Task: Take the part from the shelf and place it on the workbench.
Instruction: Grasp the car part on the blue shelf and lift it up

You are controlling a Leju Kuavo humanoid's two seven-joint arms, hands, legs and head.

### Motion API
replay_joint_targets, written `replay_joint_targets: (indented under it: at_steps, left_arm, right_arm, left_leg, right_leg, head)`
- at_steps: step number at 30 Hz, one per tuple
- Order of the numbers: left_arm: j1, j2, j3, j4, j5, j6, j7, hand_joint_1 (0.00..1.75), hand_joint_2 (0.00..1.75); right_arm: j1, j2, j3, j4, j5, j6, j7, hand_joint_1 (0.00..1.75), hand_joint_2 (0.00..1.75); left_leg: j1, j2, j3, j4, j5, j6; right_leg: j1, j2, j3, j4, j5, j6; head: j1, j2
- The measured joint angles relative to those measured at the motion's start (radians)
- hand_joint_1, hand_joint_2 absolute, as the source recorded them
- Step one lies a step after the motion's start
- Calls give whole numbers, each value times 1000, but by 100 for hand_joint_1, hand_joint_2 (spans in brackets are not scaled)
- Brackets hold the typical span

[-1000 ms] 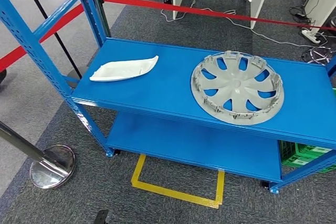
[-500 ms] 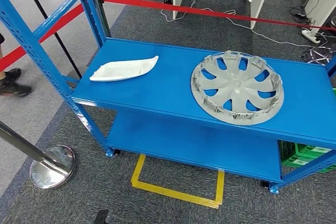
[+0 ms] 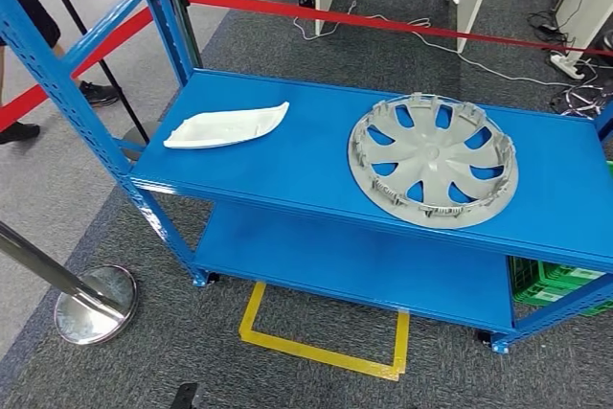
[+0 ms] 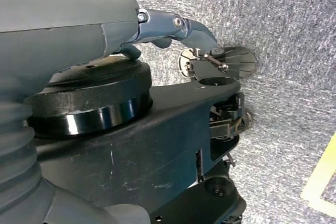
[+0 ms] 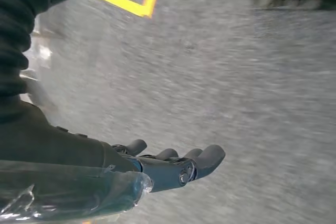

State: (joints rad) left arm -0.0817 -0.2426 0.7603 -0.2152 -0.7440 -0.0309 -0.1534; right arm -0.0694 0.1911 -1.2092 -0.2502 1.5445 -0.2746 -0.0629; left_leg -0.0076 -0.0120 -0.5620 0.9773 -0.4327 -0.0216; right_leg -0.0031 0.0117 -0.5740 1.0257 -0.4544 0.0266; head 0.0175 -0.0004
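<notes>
On the blue shelf's (image 3: 310, 165) top deck lie two parts: a flat white curved panel (image 3: 224, 125) at the left and a round grey wheel cover (image 3: 432, 158) at the right. Both arms hang down beside my body. My left hand (image 4: 174, 24) shows over grey carpet with its fingers stretched out and nothing in them. My right hand (image 5: 174, 163) also hangs over the carpet, fingers straight and apart, holding nothing; that view is blurred.
A red rope (image 3: 375, 21) runs behind the shelf, and a chrome stanchion base (image 3: 96, 304) stands at the front left. Yellow floor tape (image 3: 326, 352) marks a box before the shelf. A green crate (image 3: 556, 284) sits under its right end. A person (image 3: 29, 16) walks at the far left.
The person behind the rope at the left has walked further along; their legs and shoes have shifted. The shelf and both parts have stayed put.
</notes>
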Motion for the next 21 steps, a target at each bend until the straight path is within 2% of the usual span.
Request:
replay_joint_targets:
  at_steps: [2, 4, 6, 11, 13, 15, 17, 19, 21]
  left_arm:
    - [1, 0, 4, 0, 7, 0, -6, 0, 175]
    - [2, 0, 8, 0, 10, -1, -10, 0, 175]
    - [2, 0, 13, 0, 10, -4, -12, 0, 175]
    - [2, 0, 22, 0, 2, -6, -15, 0, 175]
    - [2, 1, 24, 0, 0, -6, -15, 0, 175]
    - [2, 2, 24, 0, 0, -6, -15, 0, 175]
    - [2, 2, 24, 0, 0, -6, -15, 0, 175]
    - [1, 1, 24, 0, -1, -6, -15, 0, 175]
    - [2, 0, 24, 0, -2, -7, -15, 0, 175]
  right_arm:
    - [1, 0, 8, 1, 1, 11, -65, 0, 87]
    - [0, 0, 17, 3, -3, 40, -93, 0, 87]
    - [1, 0, 19, 6, -14, 77, -98, 0, 175]
    - [2, -2, 20, 7, -19, 103, -91, 0, 175]
    - [2, -2, 20, 7, -17, 102, -76, 0, 175]
    - [2, -2, 20, 7, -16, 100, -65, 0, 175]
    - [2, -3, 20, 7, -16, 99, -61, 0, 175]
    - [2, -3, 20, 7, -17, 97, -61, 0, 175]
    - [2, -5, 20, 7, -18, 95, -61, 0, 175]
  left_leg:
    - [0, 0, 0, 0, 0, 0]
    - [0, 0, 0, 0, 0, 0]
    - [0, 0, 0, 0, 0, 0]
    - [0, 0, 0, 0, 0, 0]
    - [-2, 0, -2, 4, -3, 7]
    - [-6, 0, -4, 7, -7, 19]
    - [-4, 1, 1, -6, -1, 27]
    - [4, 4, 12, -27, 12, 30]
    - [9, 5, 17, -37, 17, 31]
  right_leg:
    - [0, 0, 0, 0, 0, 0]
    - [0, 0, 0, 0, 0, 0]
    - [0, 0, 0, 0, 0, 0]
    - [0, 0, 0, 0, 0, 0]
    - [-3, 0, 0, -2, 1, 3]
    - [-7, 1, 1, -5, 2, 9]
    - [-6, 1, 2, -6, 1, 13]
    - [-4, 0, -15, 33, -28, 20]
    - [-7, -2, -66, 145, -90, 29]
  head:
    - [0, 0]
    - [0, 0]
    - [0, 0]
    - [0, 0]
    - [0, 0]
    - [-1, 0]
    - [-1, 0]
    - [3, 0]
    - [8, 0]
